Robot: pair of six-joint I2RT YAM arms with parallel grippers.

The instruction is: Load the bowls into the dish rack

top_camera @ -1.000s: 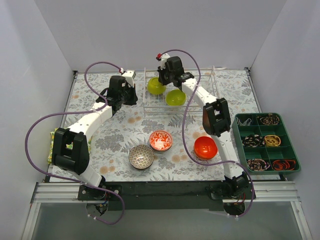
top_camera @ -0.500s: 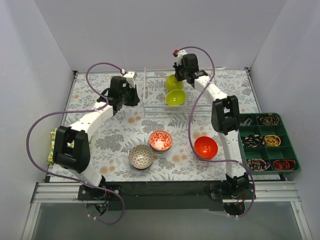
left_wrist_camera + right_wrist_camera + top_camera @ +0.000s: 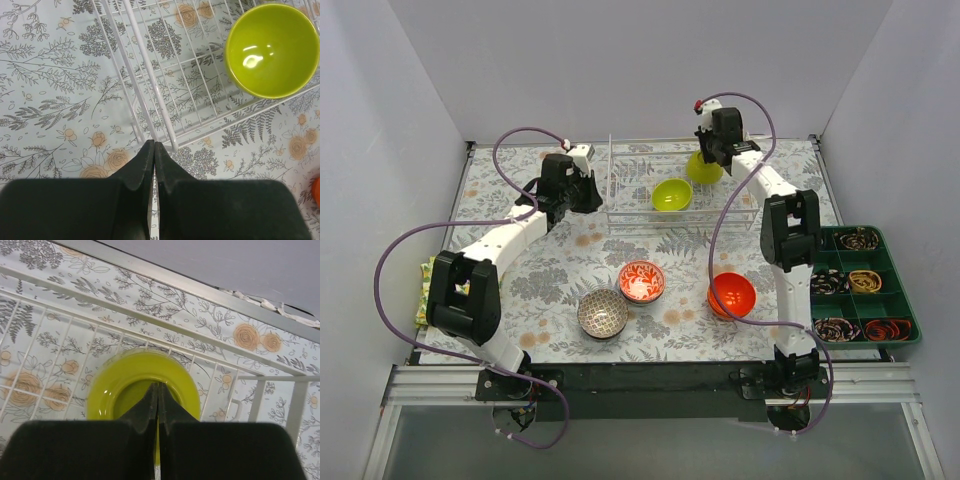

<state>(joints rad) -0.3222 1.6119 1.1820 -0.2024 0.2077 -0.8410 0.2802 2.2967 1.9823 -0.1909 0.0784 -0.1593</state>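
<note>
Right gripper (image 3: 157, 386) outstretched; on lime-green bowl (image 3: 111, 390) base

A robot test lab: plain grey walls (image 3: 650, 70) box in a floral-covered bench (image 3: 550, 265), with the left arm (image 3: 505, 240) and right arm (image 3: 788, 262) bolted by a metal rail (image 3: 640, 398).

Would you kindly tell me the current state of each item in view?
White wire dish rack: two bowls inside.
Lime-green bowl in rack: opening upward.
Second lime-green bowl: pushed by right gripper.
Left gripper: shut.
Plain orange-red bowl: on table.
Red-and-white patterned bowl: on table.
Brown-and-white patterned bowl: on table.
</note>
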